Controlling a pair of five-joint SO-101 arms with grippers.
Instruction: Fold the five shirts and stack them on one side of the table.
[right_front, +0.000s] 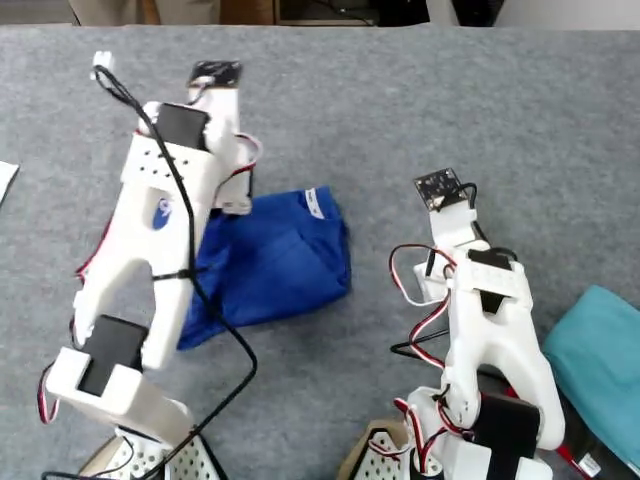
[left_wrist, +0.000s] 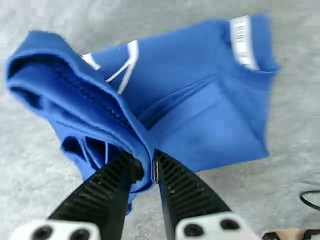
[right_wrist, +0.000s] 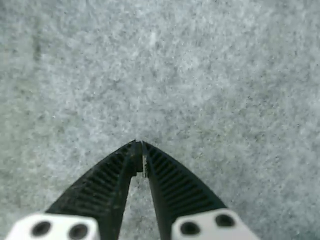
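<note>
A: Largest first. Grey felt desk (right_front: 450, 110), running under everything.

B: Cloth?

A: Blue shirt (right_front: 275, 265), partly folded. It lies flat ahead of the left tool (left_wrist: 145, 168), apart from the near edge, which is bunched and lifted. A teal shirt (right_front: 600, 345) lies well out beyond the right tool's outer side, at the desk's margin (folded or just heaped, I cannot tell).

B: Left tool's state?

A: Pinching the blue shirt's near edge. Several layers of hem sit between the ribbed fingers (left_wrist: 180, 190), and the cloth rises off the desk just ahead of the tips.

B: And the right tool (right_wrist: 140, 150)?

A: Pressed together on nothing. Bare desk beneath and ahead of it, and it is well apart from either shirt.

B: Small marks?

A: White neck label (left_wrist: 242, 42) at the shirt's edge farthest from the left tool. A white stripe (left_wrist: 131, 57) sits nearer in.

B: Step in hand?

A: My reading is mid-fold on the blue shirt. How many shirts are already done I can't judge from here.

B: Next move calls for?

A: Carry the pinched edge away from the tool and over the flat part toward the label side. Lay it square, then let go. The bunch is thick, so the pinch likely must hold until the cloth lands. The right tool could pin the far side.
</note>
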